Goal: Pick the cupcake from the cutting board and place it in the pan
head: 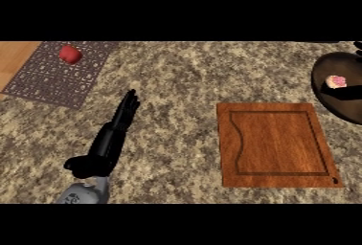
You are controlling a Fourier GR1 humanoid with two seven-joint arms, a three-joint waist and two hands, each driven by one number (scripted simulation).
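left forearm (pixel 84 194): grey, seen entering at the near edge of the worktop (pixel 176 86), towards its left side.
left hand (pixel 106 143): black, held over the left half of the worktop and pointed at the far edge. the fingers are stretched straight and kept together, released, with nothing grasped. a black part of the arm is seen sticking out to the left, well behind the hand.
cutting board (pixel 276 143): brown wood with a groove cut inside its rim, laid flat right of the worktop's middle, well apart from the left hand. nothing is carried on it.
right hand (pixel 348 94): only black fingertips by the pan's far side and a black strip are seen, the strip coming in from the worktop's right edge across the pan, just on the near side of the cupcake. whether it is released or grasping cannot be told, and contact with the cupcake cannot be told either.
cupcake (pixel 336 81): pink on top with a pale side, found inside the pan, not on the cutting board.
pan (pixel 332 107): dark and round, set at the right edge of the worktop, just beyond the board's far right corner and partly cut off by the view.
mat (pixel 53 79): dark and patterned, spread at the far left corner of the worktop.
red item (pixel 70 54): small, placed on the far part of the mat. its kind cannot be told.
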